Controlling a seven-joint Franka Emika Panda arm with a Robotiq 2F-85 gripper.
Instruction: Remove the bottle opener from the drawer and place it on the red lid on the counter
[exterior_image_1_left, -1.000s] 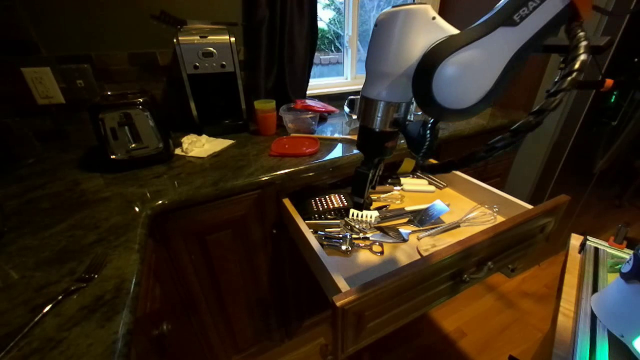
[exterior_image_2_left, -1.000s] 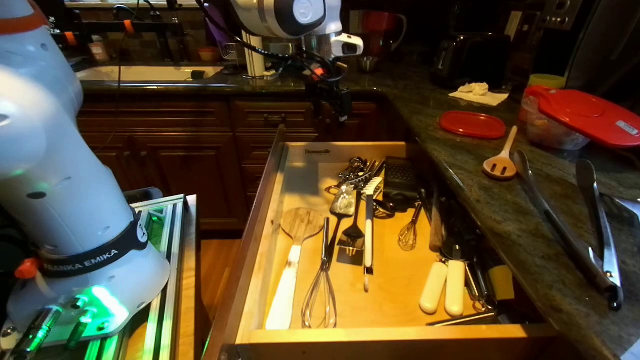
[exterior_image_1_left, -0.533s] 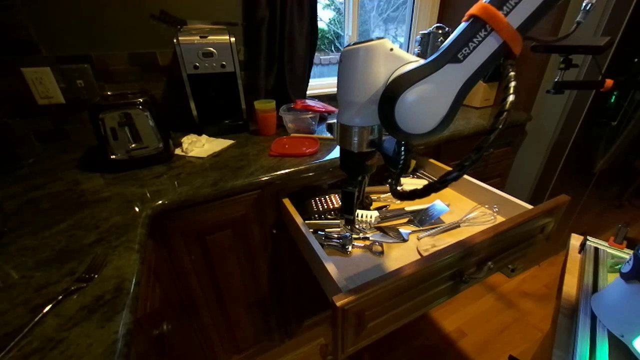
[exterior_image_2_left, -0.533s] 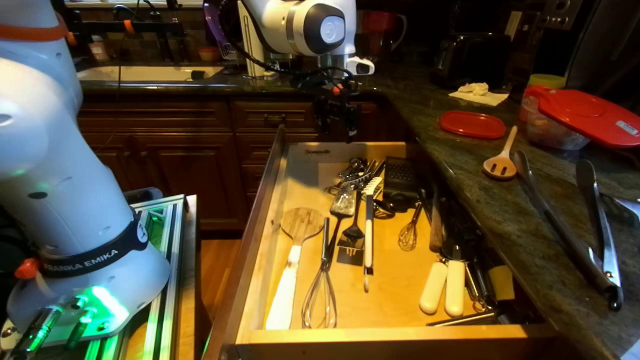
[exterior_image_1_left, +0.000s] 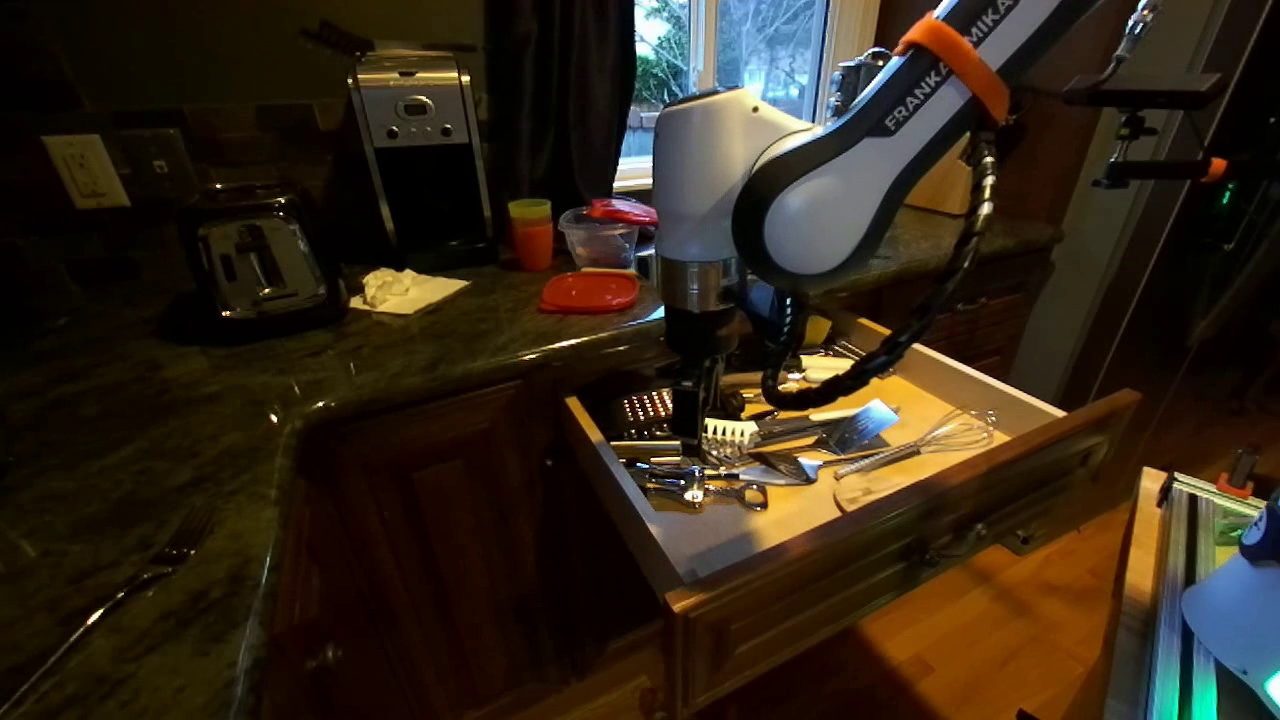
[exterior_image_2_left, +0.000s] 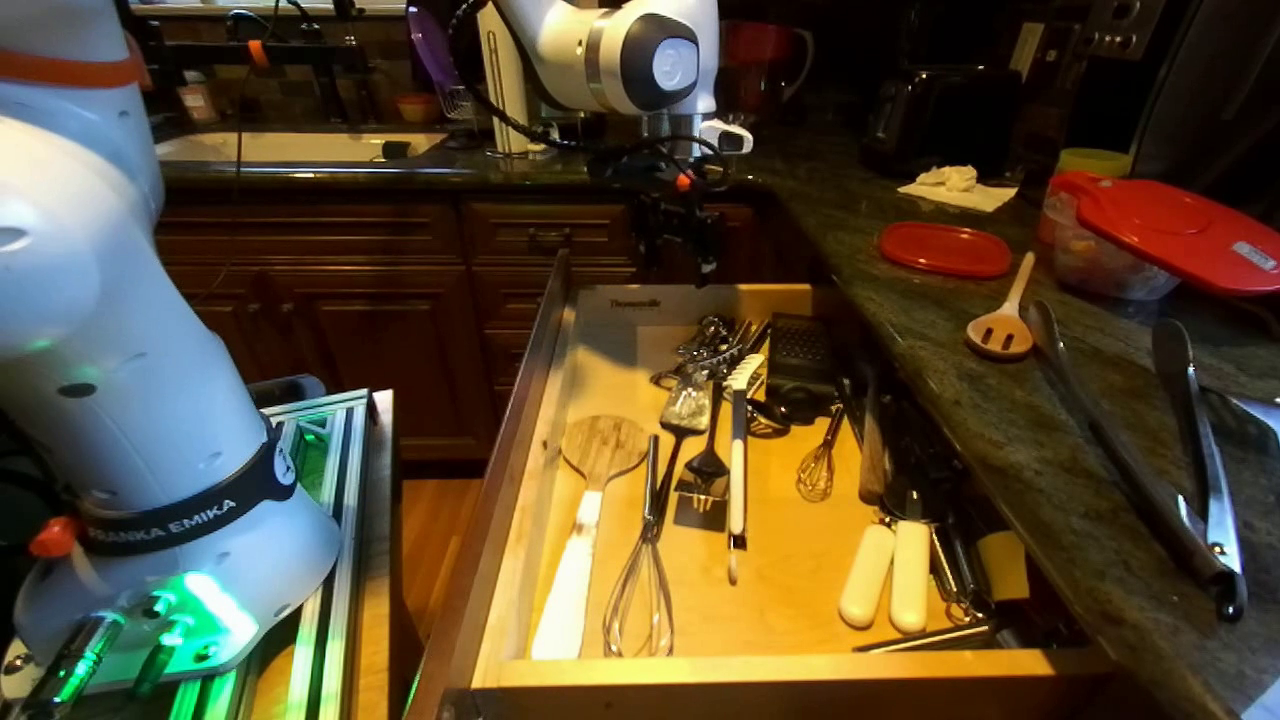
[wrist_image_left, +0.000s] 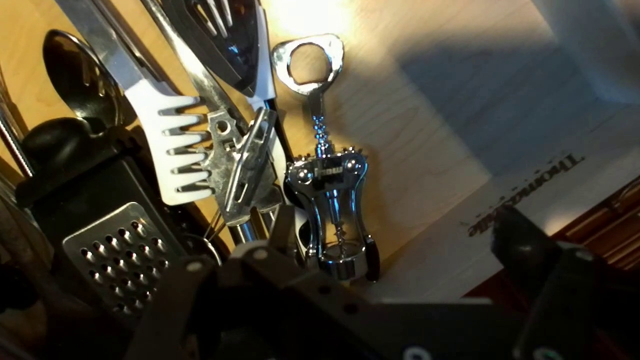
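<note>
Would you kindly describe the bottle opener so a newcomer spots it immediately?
Within the open drawer, find the lettered side wall. Near it lies the silver bottle opener. Unlike the neighbouring utensils, it pairs a ring head with a corkscrew.

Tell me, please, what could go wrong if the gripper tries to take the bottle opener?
The open gripper might snag the utensils crowded on one side of the bottle opener. It could bump the nearby drawer wall. The opener's smooth, shiny metal may also slip.
</note>
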